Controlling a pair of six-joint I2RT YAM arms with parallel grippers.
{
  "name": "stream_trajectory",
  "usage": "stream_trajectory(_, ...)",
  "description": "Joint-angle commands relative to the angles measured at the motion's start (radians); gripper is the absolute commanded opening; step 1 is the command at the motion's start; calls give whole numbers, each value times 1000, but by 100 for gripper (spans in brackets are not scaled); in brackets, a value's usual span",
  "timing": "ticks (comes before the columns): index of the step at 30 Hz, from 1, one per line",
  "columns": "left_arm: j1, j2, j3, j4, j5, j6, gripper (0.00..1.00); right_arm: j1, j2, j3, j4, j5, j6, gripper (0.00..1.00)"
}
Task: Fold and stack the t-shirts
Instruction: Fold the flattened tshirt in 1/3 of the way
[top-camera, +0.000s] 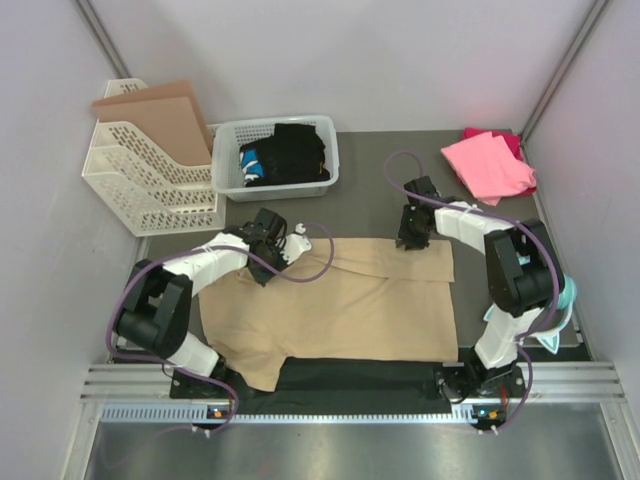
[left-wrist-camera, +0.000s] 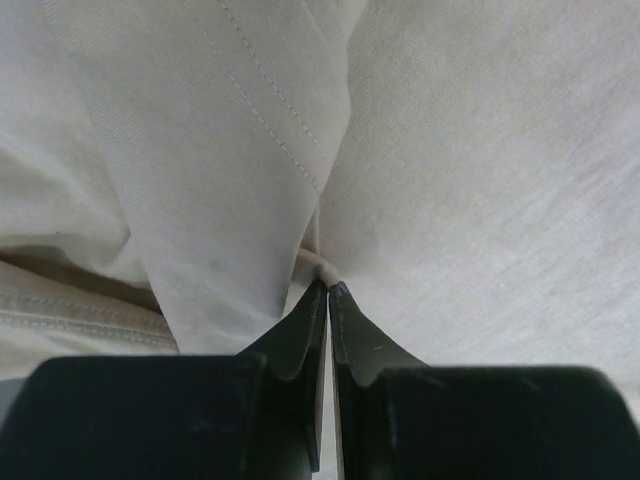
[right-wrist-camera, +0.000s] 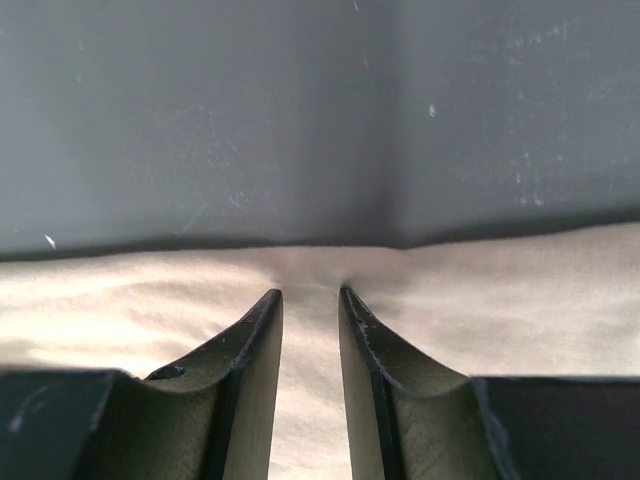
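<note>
The tan t-shirt (top-camera: 340, 300) lies spread flat on the grey table, one sleeve hanging towards the near left. My left gripper (top-camera: 268, 262) is at its far left part, shut on a small pinch of the tan cloth (left-wrist-camera: 450, 180), next to a stitched fold; the jaw tips (left-wrist-camera: 328, 288) almost touch. My right gripper (top-camera: 412, 240) is at the shirt's far edge. Its jaws (right-wrist-camera: 310, 292) are part open over nearly flat tan cloth (right-wrist-camera: 520, 300). The pink t-shirt (top-camera: 488, 165) lies folded over a magenta one (top-camera: 512, 140) at the far right.
A white basket (top-camera: 228, 165) holding dark clothes stands at the back centre. A white file rack (top-camera: 150, 185) with a brown cardboard sheet (top-camera: 160, 105) stands at the back left. A black strip (top-camera: 350, 375) runs along the near edge. Walls close both sides.
</note>
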Motion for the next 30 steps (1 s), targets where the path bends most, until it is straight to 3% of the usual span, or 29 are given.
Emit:
stream_trajectory(1,-3,22,36,43,-4,-12,9,6,-55,-10,9,13,-5,29)
stream_trajectory(4,-3,32,42,49,-4,-20,8,6,-56,-7,6,13,-6,29)
stream_trajectory(5,-3,33,41,52,-4,-18,0,6,-58,-5,4,15,-6,29)
stream_trajectory(20,0,-114,133,-19,-35,-1,0,6,-65,-23,14,16,-14,28)
stream_trajectory(30,0,-241,142,-352,86,140,0,6,-66,-26,15,21,-17,28)
